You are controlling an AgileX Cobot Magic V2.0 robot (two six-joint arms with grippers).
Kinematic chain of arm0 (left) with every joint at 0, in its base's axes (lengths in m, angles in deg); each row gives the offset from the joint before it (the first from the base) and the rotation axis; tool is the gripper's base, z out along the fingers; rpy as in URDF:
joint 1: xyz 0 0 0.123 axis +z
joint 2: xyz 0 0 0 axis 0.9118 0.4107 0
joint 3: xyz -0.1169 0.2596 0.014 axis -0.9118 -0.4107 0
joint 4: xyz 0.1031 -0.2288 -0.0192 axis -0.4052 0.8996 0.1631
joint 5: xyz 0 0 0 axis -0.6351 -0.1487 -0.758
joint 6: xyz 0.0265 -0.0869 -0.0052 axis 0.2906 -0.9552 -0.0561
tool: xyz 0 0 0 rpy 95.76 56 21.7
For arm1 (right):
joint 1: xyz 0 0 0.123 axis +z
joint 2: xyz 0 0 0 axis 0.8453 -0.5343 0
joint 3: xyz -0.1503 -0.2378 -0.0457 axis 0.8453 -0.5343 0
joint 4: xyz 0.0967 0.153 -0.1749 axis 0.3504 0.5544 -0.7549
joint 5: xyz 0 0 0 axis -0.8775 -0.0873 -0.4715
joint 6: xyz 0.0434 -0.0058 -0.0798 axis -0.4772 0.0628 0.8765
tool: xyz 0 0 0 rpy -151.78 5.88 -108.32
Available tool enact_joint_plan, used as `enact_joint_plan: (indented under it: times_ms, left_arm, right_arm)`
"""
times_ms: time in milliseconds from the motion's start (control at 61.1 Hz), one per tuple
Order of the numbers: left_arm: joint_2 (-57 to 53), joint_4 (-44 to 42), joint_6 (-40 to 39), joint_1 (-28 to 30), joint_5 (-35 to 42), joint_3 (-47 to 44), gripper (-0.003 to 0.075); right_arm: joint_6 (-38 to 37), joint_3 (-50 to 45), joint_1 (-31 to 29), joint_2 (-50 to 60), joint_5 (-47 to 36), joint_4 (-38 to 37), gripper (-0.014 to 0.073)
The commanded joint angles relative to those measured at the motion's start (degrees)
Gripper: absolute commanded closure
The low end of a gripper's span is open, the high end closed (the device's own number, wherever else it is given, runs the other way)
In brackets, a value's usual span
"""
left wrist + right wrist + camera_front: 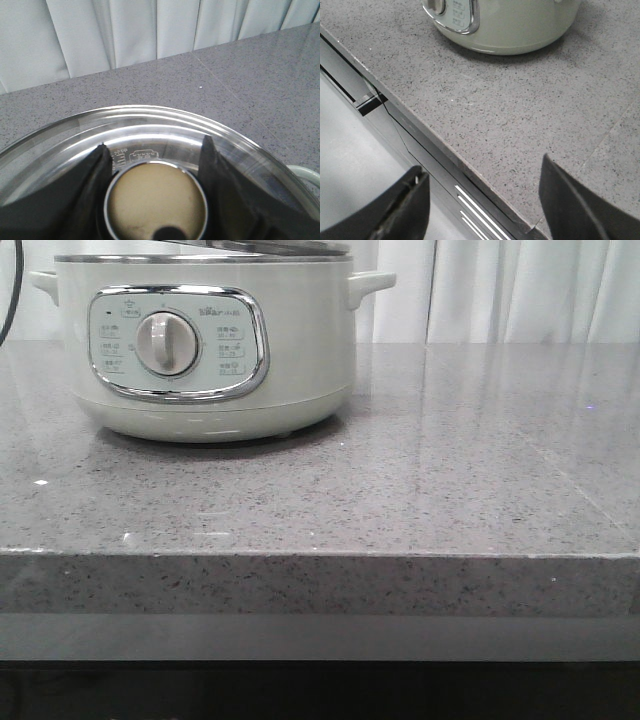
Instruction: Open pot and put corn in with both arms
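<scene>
- Left gripper [156,187]: black fingers [95,175] straddle the round cream knob [156,207] of the metal-rimmed glass lid [150,125]; contact unclear.
- Right gripper [482,200]: jaws wide apart, empty, over the grey speckled counter [520,125] edge.
- Pale cream-green round pot [210,340] stands upright beyond, dial [165,343] facing front.

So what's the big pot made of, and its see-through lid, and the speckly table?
The pot looks like smooth, pale painted plastic or metal; its soft sheen leaves that open. Its lid seems to be clear glass, since the shiny inside shows through. The table looks like polished grey stone, speckled and reflecting the curtains.
</scene>
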State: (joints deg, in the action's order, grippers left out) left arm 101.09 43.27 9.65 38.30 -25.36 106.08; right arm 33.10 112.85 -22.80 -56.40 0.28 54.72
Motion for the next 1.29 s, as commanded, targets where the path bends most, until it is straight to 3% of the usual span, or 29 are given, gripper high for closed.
enact_joint_plan:
  times_ms: [0, 606, 900, 1097, 1277]
  left_arm:
    - [-2.84, -0.51, -0.02, -0.21, 6.75, 2.73, 0.0458]
    - [-2.05, 3.95, -0.16, -0.32, 4.23, 2.5, 0.0449]
    - [-1.83, 5.5, -0.16, -0.32, 4.09, 2.5, 0.0356]
    - [-1.83, 5.5, -0.16, -0.32, 4.09, 2.5, 0.0227]
    - [-3.31, 5.38, -0.16, -0.32, 4.09, 2.5, 0.0217]
  right_arm:
    - [0.12, 1.53, -0.31, 0.12, -4.1, 0.58, 0.0106]
    - [0.12, 1.53, -0.31, 0.12, -4.1, 0.58, 0.0106]
    - [0.12, 1.53, -0.31, 0.12, -4.1, 0.58, 0.0106]
    - [0.12, 1.53, -0.31, 0.12, -4.1, 0.58, 0.0106]
    - [0.12, 1.53, -0.31, 0.12, -4.1, 0.58, 0.0106]
